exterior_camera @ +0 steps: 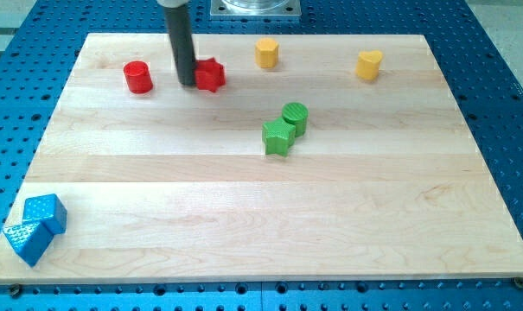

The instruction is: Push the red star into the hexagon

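Note:
The red star (211,75) lies near the view's top, left of centre. My tip (187,83) rests on the board right against the star's left side. The yellow hexagon (266,53) stands to the upper right of the star, a short way off. The dark rod rises from the tip up out of the view's top.
A red cylinder (138,77) sits left of my tip. A yellow heart-like block (369,65) is at the top right. A green star (278,136) and a green cylinder (295,117) touch near the centre. Two blue blocks (35,227) sit at the bottom-left corner of the wooden board (270,233).

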`<state>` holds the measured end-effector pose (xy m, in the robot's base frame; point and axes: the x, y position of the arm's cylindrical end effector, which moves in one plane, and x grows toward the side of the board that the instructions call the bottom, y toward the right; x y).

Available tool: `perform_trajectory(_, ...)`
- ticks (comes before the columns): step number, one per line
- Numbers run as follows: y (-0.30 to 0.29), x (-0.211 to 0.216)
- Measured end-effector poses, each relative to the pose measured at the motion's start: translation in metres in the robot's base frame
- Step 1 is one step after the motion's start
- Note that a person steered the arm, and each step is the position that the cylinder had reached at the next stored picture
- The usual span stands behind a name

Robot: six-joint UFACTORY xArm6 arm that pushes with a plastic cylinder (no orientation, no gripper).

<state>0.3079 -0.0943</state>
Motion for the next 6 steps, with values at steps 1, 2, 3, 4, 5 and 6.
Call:
perform_trajectory(1,-0.016,0.008)
perform_trajectory(2,0.038,0.012)
perform_trajectory(3,0.053,0.012)
perform_trajectory(4,0.054,0.009)
perform_trajectory(5,0.056,-0.011)
perform_trajectory(6,0.055,0.02)
